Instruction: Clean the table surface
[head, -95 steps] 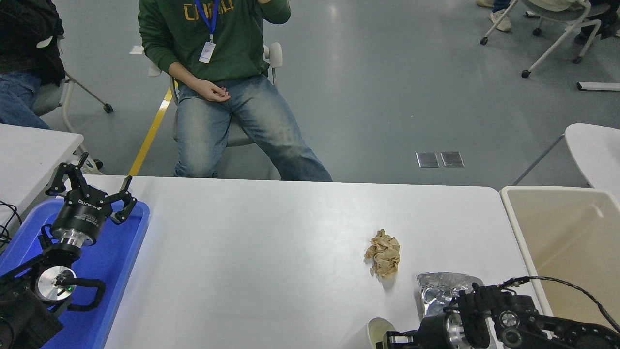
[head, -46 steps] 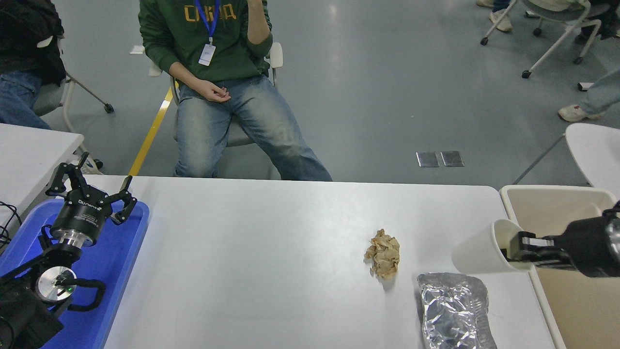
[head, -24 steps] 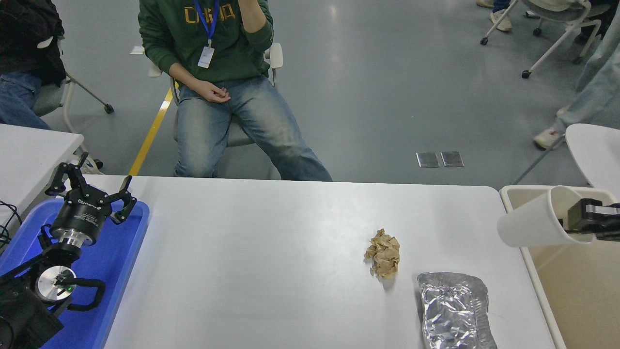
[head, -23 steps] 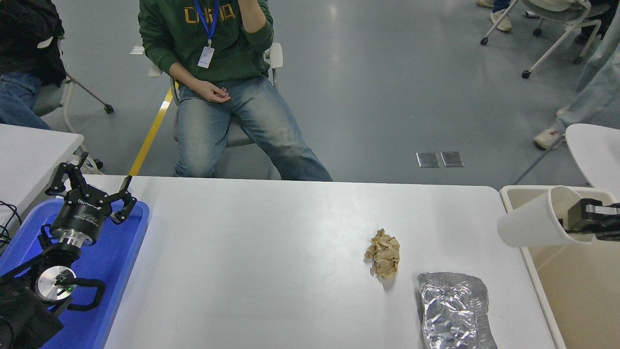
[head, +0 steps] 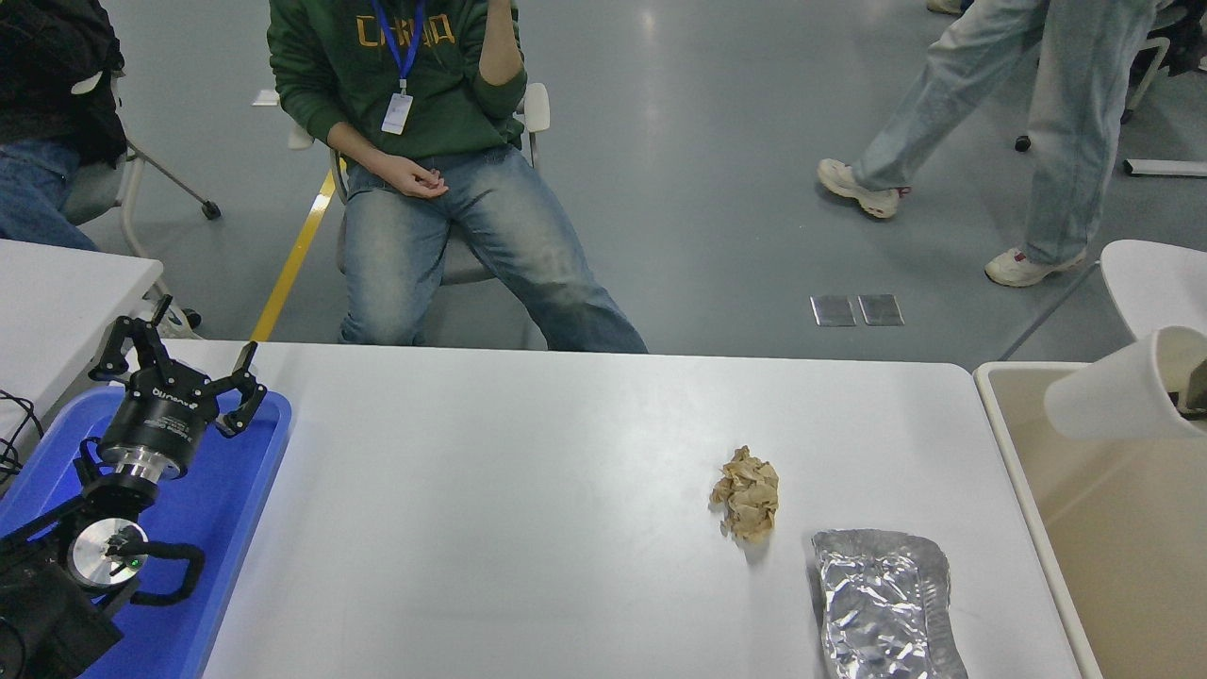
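Observation:
The white table surface [head: 528,490] carries a crumpled brown paper ball [head: 747,492] right of centre and a crinkled silver foil bag [head: 882,604] at the front right. A white paper cup [head: 1117,389] hangs tilted on its side in the air above the beige bin [head: 1103,538]. My right gripper [head: 1195,389] shows only as a sliver at the picture's right edge, shut on the cup's rim. My left gripper [head: 179,366] is parked open over the blue tray [head: 231,509] at the lower left.
A person in a green top sits at the table's far side, hand resting on a thigh. Another person walks across the floor at the top right. A second white table stands at the far left, and a white chair at the right.
My right gripper carried the cup further right and well up, over the bin, and has almost left the picture. A walking person came into view at the top right.

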`<state>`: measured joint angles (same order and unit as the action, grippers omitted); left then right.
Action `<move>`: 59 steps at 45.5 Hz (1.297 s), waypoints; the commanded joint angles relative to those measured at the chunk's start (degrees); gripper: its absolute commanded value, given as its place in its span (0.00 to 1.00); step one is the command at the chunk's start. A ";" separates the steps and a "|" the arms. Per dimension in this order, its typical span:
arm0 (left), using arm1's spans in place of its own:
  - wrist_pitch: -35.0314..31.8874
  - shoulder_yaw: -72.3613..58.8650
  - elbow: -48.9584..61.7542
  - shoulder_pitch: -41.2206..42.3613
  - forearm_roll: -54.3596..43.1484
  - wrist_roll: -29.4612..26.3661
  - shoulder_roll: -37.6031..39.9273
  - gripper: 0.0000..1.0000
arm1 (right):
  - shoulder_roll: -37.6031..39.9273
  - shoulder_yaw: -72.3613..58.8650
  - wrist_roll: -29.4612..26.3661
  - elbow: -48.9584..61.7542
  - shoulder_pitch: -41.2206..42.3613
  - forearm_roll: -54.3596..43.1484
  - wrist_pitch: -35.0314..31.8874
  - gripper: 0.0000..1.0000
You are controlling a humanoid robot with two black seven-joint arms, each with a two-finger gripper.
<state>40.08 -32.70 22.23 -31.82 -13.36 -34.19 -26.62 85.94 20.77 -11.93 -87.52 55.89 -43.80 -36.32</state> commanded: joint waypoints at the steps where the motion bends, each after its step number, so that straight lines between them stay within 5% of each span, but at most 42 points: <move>1: 0.00 0.00 0.00 0.00 0.00 0.00 -0.01 1.00 | -1.74 -6.70 0.06 5.87 -0.26 0.21 11.43 0.00; 14: 0.00 0.00 0.00 0.00 0.00 0.00 -0.01 1.00 | -9.73 -12.94 0.06 16.41 -2.89 5.30 27.17 0.00; 30: 0.00 0.00 0.00 0.00 0.00 0.00 -0.01 1.00 | -32.05 -12.85 0.33 41.63 -14.76 7.86 41.15 0.00; 46: 0.00 0.00 0.00 0.00 0.00 0.00 -0.01 1.00 | -58.24 -13.03 0.94 79.95 -19.68 7.77 44.84 0.00; 59: 0.00 0.00 0.00 0.00 0.00 0.00 -0.01 1.00 | -68.54 -13.12 0.94 87.79 -20.82 7.77 46.69 0.00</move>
<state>40.08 -32.70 22.24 -31.82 -13.36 -34.19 -26.63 27.14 7.75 -11.04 -9.03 36.69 -36.11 8.24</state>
